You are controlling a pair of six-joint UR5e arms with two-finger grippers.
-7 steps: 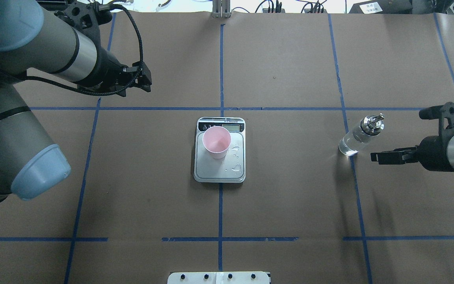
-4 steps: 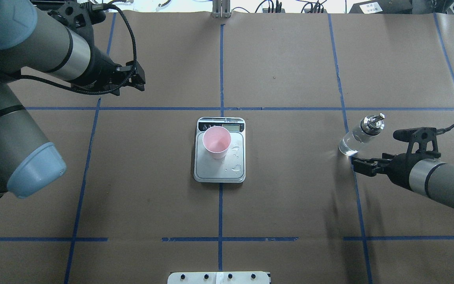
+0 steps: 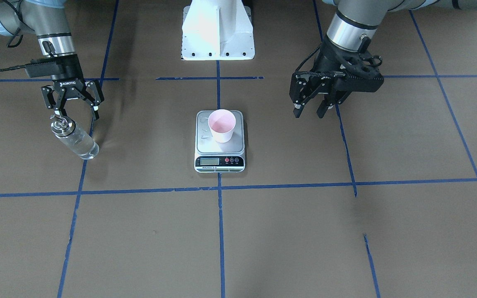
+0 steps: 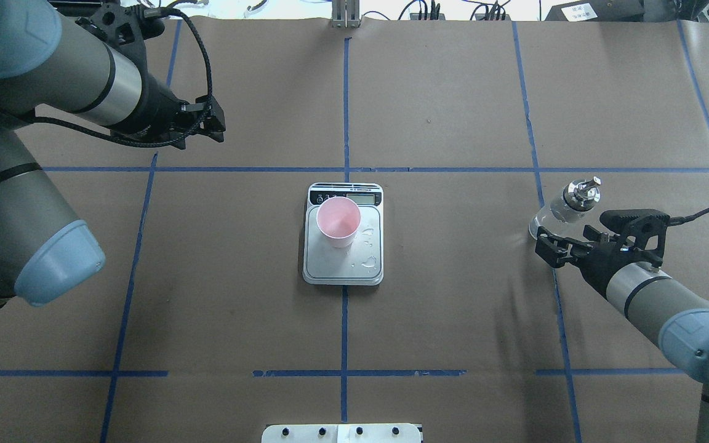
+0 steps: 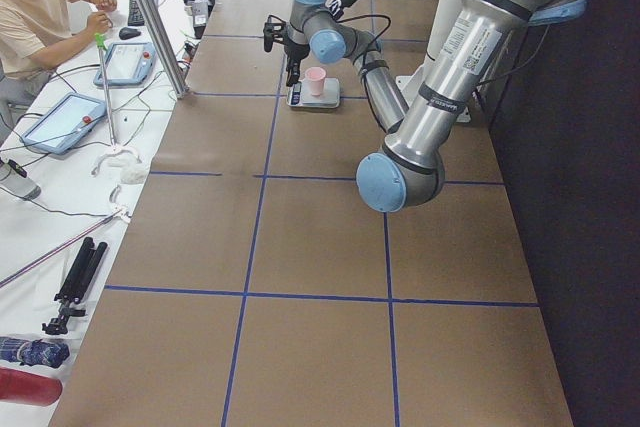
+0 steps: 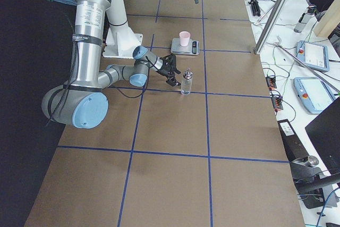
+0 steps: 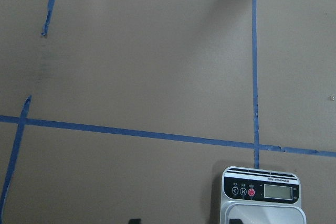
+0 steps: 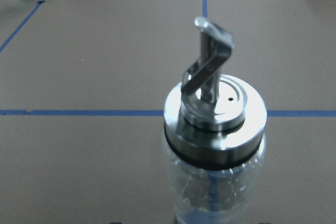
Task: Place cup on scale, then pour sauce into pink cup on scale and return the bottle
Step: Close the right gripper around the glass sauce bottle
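Bottle upright on bench, my right side, well apart from cup on scale | right claw spread wide beside it, gripping nothing; left claw spread, idle | I judge glass slick, breakable, liquid-weighted: I'd clamp mid-body below collar.

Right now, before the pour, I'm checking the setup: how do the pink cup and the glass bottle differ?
The cup is opaque pink, open-topped; the bottle is clear glass with a silver spout. The cup sits on the scale; the bottle stands on the table. The open right pincer is near the bottle, none near the cup. Both stand upright.
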